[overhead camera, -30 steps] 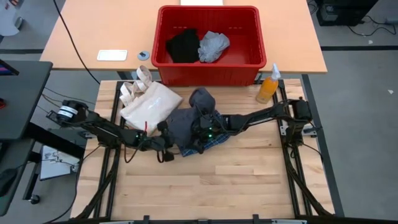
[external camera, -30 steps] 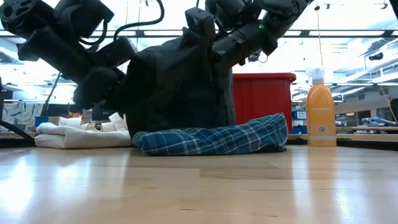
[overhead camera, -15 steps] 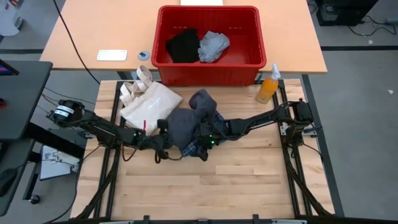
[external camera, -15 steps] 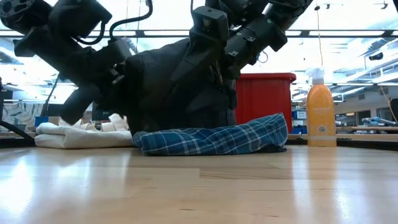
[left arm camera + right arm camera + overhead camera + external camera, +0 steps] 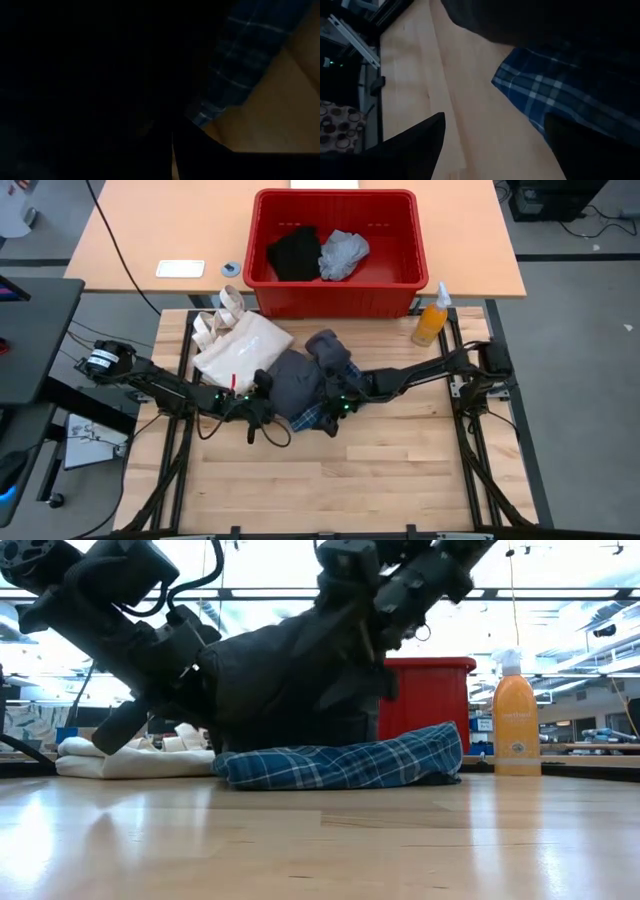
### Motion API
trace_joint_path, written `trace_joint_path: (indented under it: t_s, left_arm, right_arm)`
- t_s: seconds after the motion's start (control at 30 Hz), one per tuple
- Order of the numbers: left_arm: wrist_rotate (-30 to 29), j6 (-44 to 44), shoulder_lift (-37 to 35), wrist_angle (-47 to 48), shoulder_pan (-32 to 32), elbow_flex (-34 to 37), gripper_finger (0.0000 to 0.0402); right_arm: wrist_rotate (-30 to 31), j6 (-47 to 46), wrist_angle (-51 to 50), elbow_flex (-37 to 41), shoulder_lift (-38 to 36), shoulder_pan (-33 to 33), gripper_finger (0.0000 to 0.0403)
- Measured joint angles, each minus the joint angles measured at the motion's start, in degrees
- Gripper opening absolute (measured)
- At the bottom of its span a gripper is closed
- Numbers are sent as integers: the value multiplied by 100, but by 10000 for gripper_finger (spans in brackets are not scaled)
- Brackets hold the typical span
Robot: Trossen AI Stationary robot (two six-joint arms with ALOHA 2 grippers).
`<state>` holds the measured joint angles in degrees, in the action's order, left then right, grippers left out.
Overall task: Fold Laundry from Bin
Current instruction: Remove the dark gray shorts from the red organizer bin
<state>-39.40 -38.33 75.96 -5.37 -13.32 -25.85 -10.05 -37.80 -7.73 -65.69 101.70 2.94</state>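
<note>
Left tool point(image 5: 262, 406) clamped on dark grey garment point(image 5: 295, 380) mid-desk; right tool point(image 5: 335, 408) spread wide over plaid shirt point(image 5: 340, 762), gripping nothing.

No text, brand, number or sign can be read in any view. A label is carried by the orange spray bottle point(image 5: 516, 727) at the worktop's far right corner, but its print cannot be made out; nothing legible is seen on the white card point(image 5: 180, 268) either.

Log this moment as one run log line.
phase: handling charcoal-grey garment over plaid shirt | left gripper: shut | right gripper: open | bin: black piece, light grey piece
</note>
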Motion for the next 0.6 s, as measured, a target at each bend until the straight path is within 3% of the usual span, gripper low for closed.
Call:
trace_joint_path:
  t_s: [0.1, 0.3, 0.6]
  left_arm:
    - [-164, -239, 2, -56, 0, 0, 2]
    - [-482, -355, 2, -135, 137, 0, 2]
    - [-519, -313, 4, -167, 149, 0, 2]
  right_arm:
    - [372, 9, -839, 0, -273, 13, 346]
    - [1849, 752, -1664, 131, -599, 199, 346]
    - [2145, 829, -1311, 1807, -1664, 219, 346]
